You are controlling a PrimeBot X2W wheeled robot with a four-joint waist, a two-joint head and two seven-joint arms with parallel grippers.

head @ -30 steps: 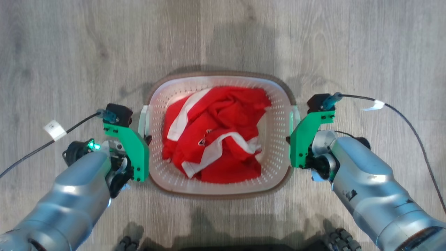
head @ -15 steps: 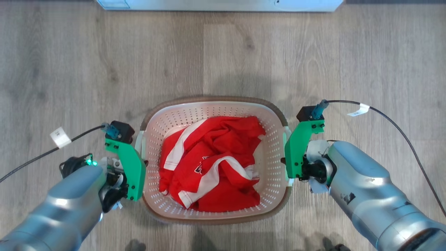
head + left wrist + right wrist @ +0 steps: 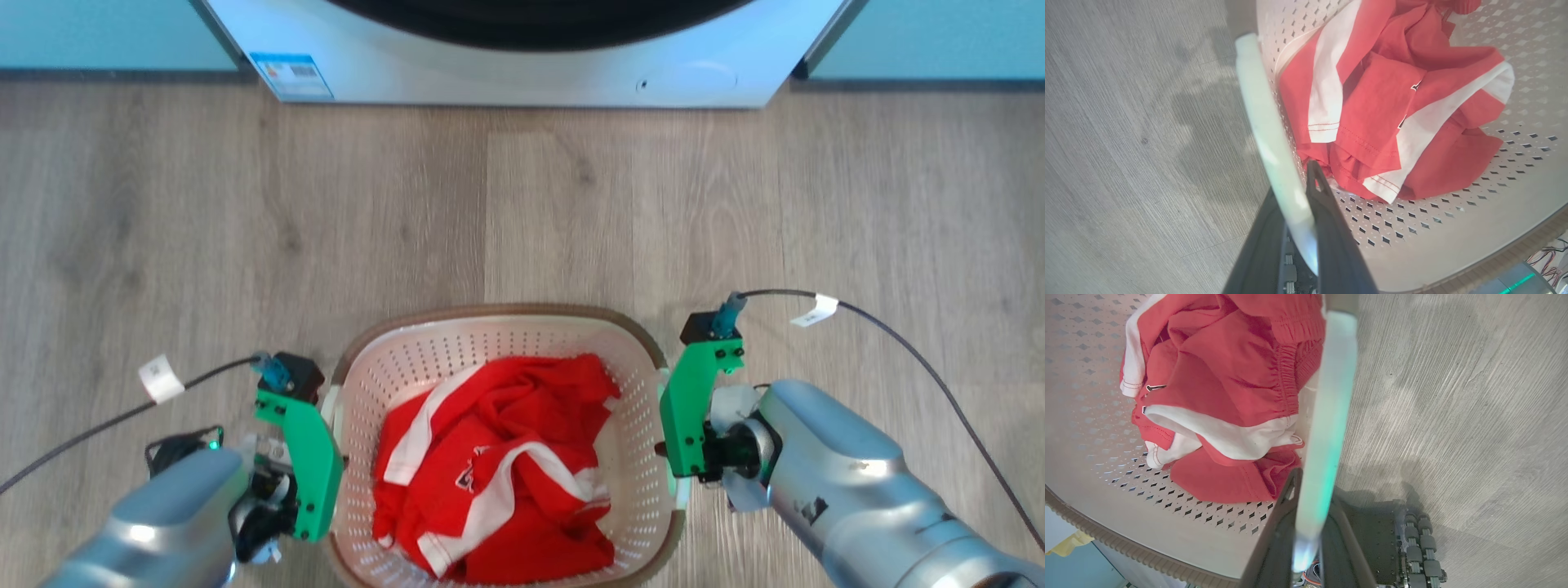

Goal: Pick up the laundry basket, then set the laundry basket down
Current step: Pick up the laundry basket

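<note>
As I look down from the head camera, I log, nearest first: left gripper (image 3: 1292,184) clamped on the left handle (image 3: 1261,110) of the laundry basket (image 3: 437,359); right gripper (image 3: 1312,490) clamped on the right handle (image 3: 1331,396). The basket hangs between them, a red-and-white garment (image 3: 498,457) heaped inside. Floor contact: cannot tell. Beyond: wood floor (image 3: 522,212), washing machine (image 3: 522,69).

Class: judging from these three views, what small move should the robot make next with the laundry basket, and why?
Probably keep raising both arms evenly to lift the laundry basket higher: left gripper and right gripper are each shut on a handle, and the basket, holding a red garment, seems lifted.
</note>
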